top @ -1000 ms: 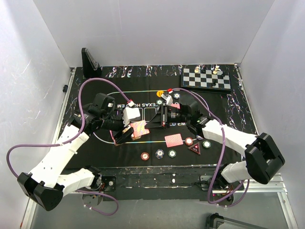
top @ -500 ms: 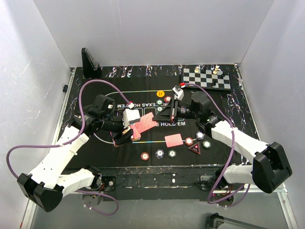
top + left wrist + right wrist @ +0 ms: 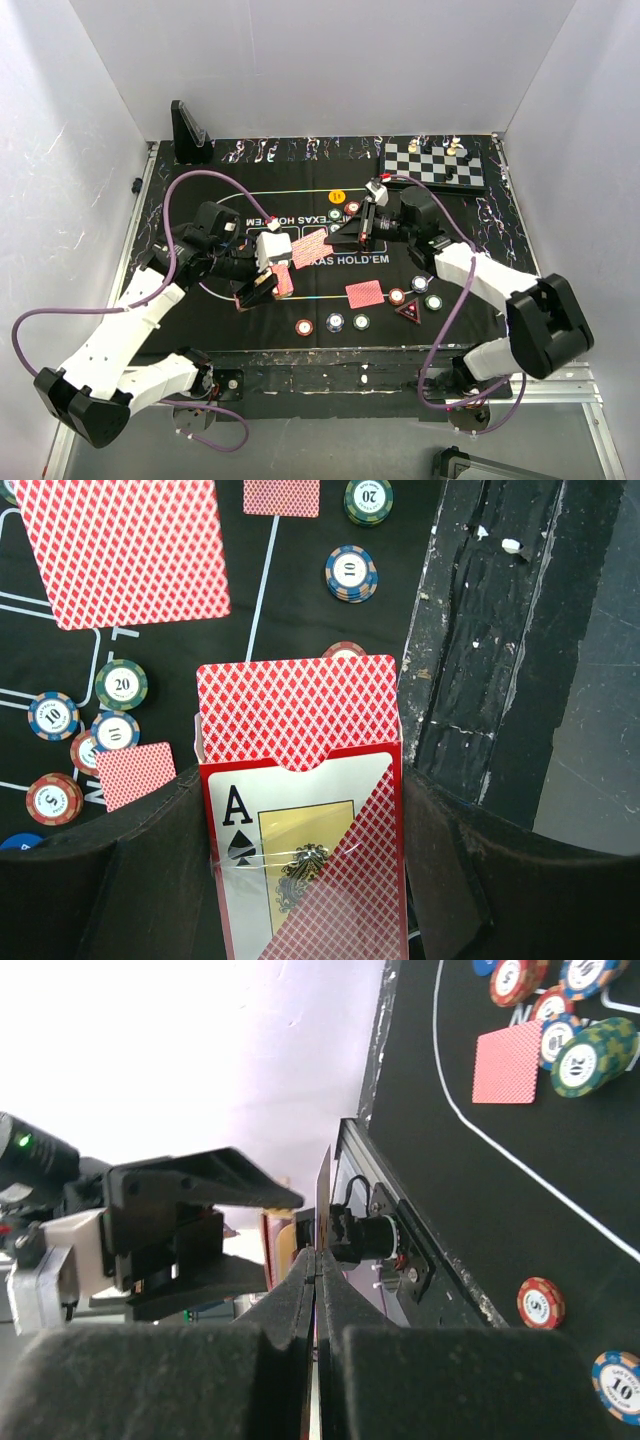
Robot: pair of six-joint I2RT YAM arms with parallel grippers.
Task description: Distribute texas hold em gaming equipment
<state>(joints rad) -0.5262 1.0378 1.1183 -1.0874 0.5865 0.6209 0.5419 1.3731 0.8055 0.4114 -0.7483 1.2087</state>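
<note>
1. Along the near edge of the black mat, a red chip, a blue-edged chip and a green chip are laid in a row, apart from one another.
2. Above the mat's near left part, the left gripper is clamped on a deck box. Red-backed cards stick out of its open top, and an ace of spades is printed on its front.
3. On the mat's near right part, a face-down card is laid flat. Just right of it, a red triangular marker is set among further chips.
4. Above the mat's middle, the right gripper is closed on a single card, which is held by one edge clear of the mat, red back up.
5. Toward the mat's far edge, a yellow button is seen.
6. At the mat's far right corner, a chessboard with pieces is placed.
</note>
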